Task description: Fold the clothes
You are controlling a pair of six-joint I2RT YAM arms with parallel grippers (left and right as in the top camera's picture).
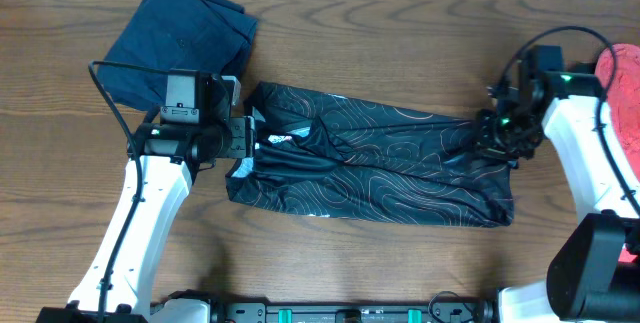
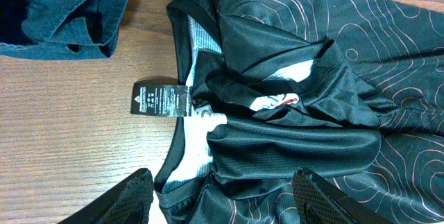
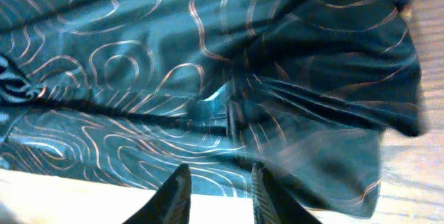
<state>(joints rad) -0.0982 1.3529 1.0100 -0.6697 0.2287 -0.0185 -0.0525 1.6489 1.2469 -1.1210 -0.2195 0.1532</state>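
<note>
1. At the left gripper [image 2: 222,177]: partly open jaws, empty, poised just above the collar end of the black jersey [image 1: 380,168], with a black tag [image 2: 161,100] beside the collar.
2. At the right gripper [image 3: 220,170]: jaws parted only narrowly, with nothing seen pinched, low over the rumpled far-right end of the jersey; blurred view.
3. Jersey itself: flat on the surface [image 1: 400,23] as a long, creased band between both grippers, collar to the left.
4. Left arm: stretched from the near edge up to the jersey's left end.
5. Right arm: up along the right side, bent inward to the jersey's right end.
6. Count: two arms, one jersey, one tag, one folded navy garment [image 1: 180,38] beyond the left gripper, and one coral-red garment [image 1: 620,78] at the right edge.
</note>
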